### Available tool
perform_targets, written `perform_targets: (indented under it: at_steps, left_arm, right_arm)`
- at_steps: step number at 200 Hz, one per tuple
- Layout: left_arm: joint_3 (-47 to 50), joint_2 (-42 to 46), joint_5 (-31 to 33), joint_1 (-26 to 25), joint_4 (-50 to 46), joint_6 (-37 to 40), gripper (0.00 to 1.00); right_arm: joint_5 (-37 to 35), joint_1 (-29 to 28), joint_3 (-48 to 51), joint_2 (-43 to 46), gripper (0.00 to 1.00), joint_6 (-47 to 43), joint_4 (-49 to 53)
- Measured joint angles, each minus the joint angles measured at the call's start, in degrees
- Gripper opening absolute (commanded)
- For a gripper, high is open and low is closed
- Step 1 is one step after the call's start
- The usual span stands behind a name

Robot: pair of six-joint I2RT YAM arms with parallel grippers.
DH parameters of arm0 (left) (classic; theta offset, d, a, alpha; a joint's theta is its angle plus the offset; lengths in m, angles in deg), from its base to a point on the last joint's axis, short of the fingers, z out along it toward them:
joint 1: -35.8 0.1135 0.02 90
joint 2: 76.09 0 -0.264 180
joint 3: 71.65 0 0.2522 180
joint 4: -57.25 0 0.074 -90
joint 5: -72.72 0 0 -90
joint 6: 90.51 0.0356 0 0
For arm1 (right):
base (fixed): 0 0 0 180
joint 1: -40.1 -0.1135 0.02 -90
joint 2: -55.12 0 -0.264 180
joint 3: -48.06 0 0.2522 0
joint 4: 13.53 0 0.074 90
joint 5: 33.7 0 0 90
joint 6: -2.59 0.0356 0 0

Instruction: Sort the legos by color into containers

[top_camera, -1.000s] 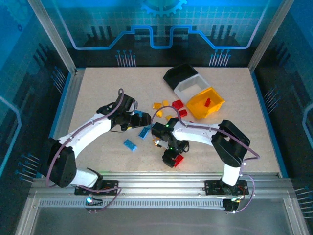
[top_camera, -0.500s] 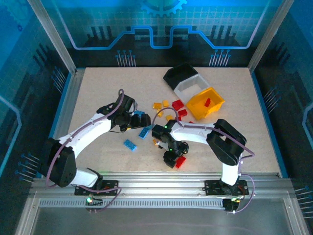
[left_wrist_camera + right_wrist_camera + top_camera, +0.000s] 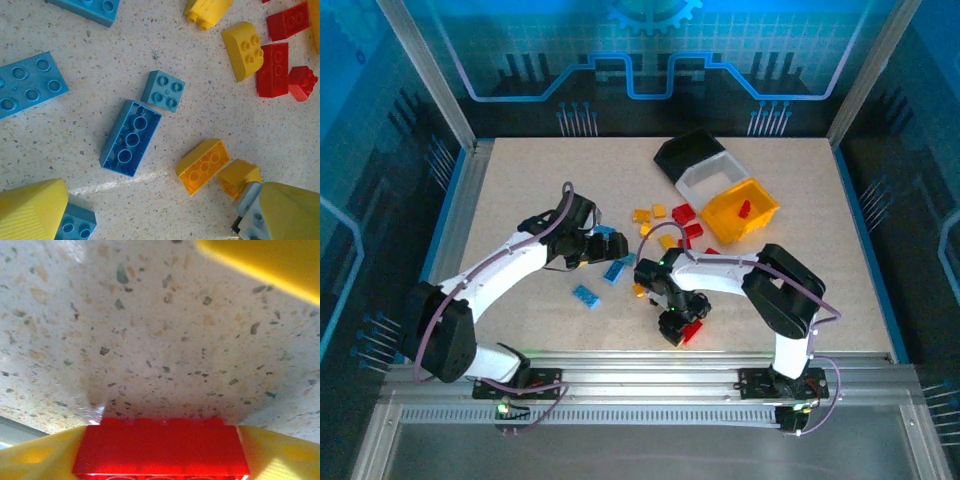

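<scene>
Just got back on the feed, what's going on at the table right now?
The right pincer is closing on a red brick, low over the table near its front edge. The left pincer is open above scattered blue bricks, holding nothing. Yellow bricks and loose red bricks lie mid-table. At the back, the orange-yellow bin already holds a red piece, beside the white bin and black bin.
</scene>
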Motion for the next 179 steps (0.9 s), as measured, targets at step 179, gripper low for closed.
perform_targets:
  at_steps: [179]
  left_arm:
    - [0.66, 0.57, 0.5, 0.2, -1.88, 1.07, 0.99]
  right_arm:
    - [-2.34, 38.99, -39.34, -5.01, 0.56, -0.02, 1.79]
